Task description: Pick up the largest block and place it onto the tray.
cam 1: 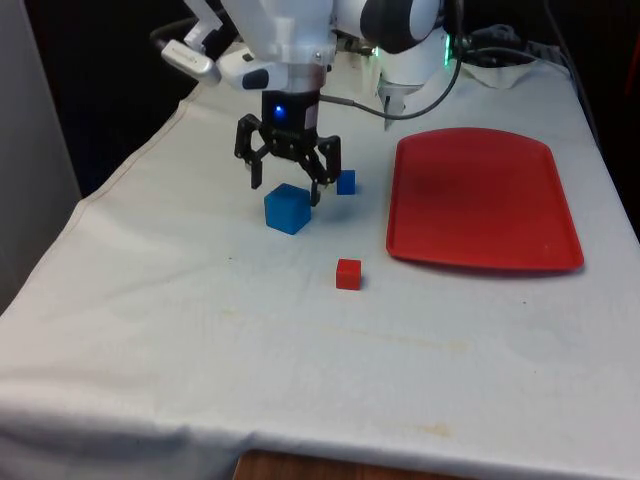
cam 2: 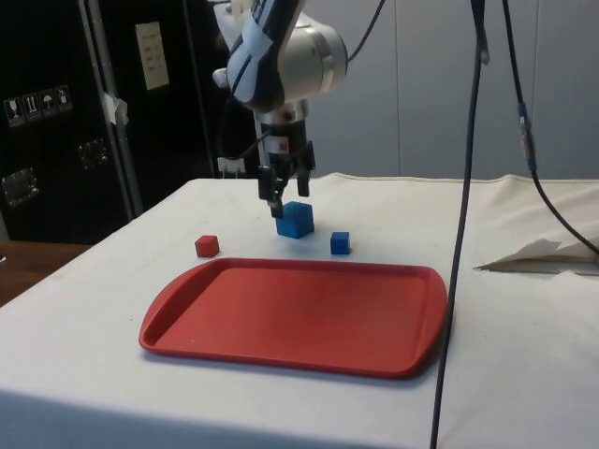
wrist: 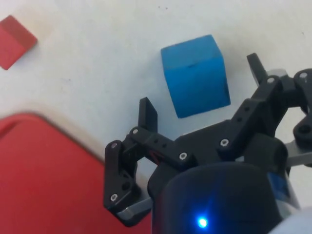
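Observation:
The largest block is a blue cube [cam 1: 287, 209] [cam 2: 296, 220] [wrist: 196, 75] on the white cloth, to the front view's left of the red tray [cam 1: 480, 200] [cam 2: 299, 313] [wrist: 44, 180]. My gripper [cam 1: 287, 189] [cam 2: 284, 194] [wrist: 202, 90] hangs open just above the cube, one finger to each side of it and nothing held. In the wrist view the cube lies between the two fingertips [wrist: 147, 114], slightly ahead of them and touching neither.
A small blue block [cam 1: 346, 182] [cam 2: 340, 243] sits close beside the large cube, between it and the tray. A small red block [cam 1: 348, 273] [cam 2: 207, 246] [wrist: 14, 41] lies nearer the table's front. A cable crosses the cloth behind the tray.

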